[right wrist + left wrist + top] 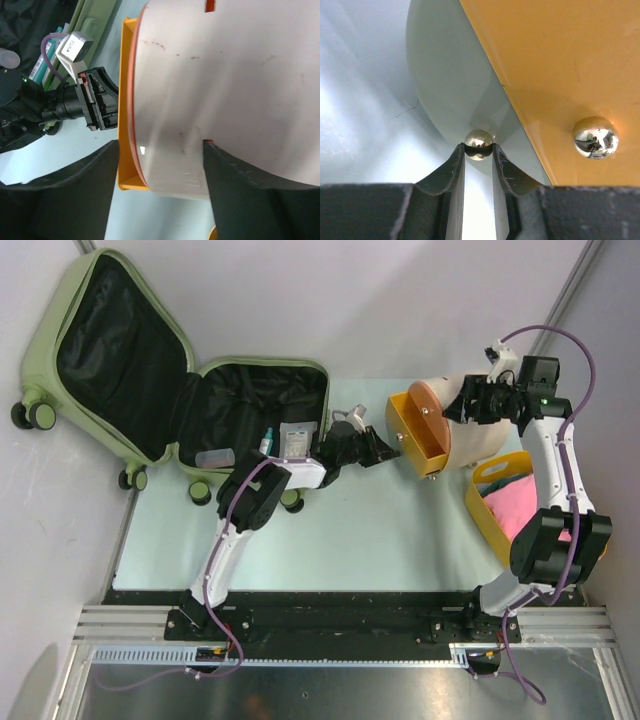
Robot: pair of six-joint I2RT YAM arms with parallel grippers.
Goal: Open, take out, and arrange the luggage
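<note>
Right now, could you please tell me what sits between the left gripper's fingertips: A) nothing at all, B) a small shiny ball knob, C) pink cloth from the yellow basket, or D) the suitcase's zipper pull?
B: in the left wrist view, the left gripper closes on a small shiny ball knob beside the orange drawer front.

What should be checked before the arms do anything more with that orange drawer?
1. Left gripper on the small metal knob: ok, both fingertips pinch it.
2. Right gripper at the cream drum: jaws are open, not holding it.
3. Orange drawer free to slide: ok, it is partly out.
4. Luggage open: ok, with items lying in the lower half.
5. Right arm clear of the yellow basket: cannot tell, since it passes above the basket.
</note>
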